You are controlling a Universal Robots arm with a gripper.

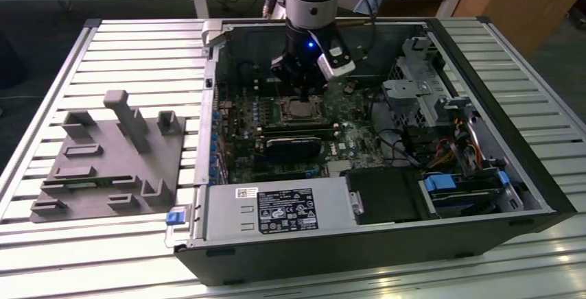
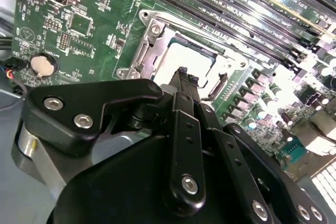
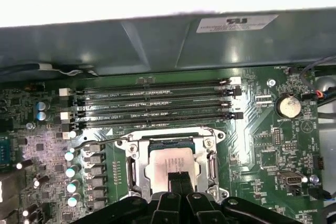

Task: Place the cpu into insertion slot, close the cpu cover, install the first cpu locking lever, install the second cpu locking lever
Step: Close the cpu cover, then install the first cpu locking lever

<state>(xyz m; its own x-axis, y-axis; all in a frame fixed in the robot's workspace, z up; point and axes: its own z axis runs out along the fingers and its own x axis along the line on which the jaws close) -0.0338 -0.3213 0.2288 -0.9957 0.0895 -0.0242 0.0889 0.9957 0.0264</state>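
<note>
The exterior view looks down on an open black desktop computer case (image 1: 366, 244) lying on a pale slatted metal table (image 1: 137, 45). The black two-finger gripper (image 1: 303, 100) reaches down into the case, over the green motherboard (image 1: 243, 127). Directly under the jaws sits the small flat square cpu with its dull grey metal top (image 1: 298, 112). A longer black rectangular block (image 1: 293, 145) lies just beyond it, on the side away from the arm. A grey moulded fixture plate (image 1: 110, 155) rests on the table well apart from the jaws, outside the case.

In both wrist views the gripper (image 2: 186, 75) (image 3: 178, 178) has its jaws clenched together with nothing visible between them. The tips are at or just above the top face of the cpu (image 2: 181, 56) (image 3: 170, 161), and contact cannot be told. The cpu lies flat in the dark square insertion slot (image 3: 176, 142). The thin silvery square cpu cover with its cut-out middle (image 2: 144, 51) (image 3: 137, 166) lies down around the chip, framing it on both sides of the jaws.

A row of long black memory slots (image 3: 157, 103) (image 2: 236, 3) runs just past the cover, ahead of the fingertips. A round silver coin battery (image 3: 287, 106) (image 2: 43, 65) sits on the board, off to one side of the jaws and well apart from them.
</note>
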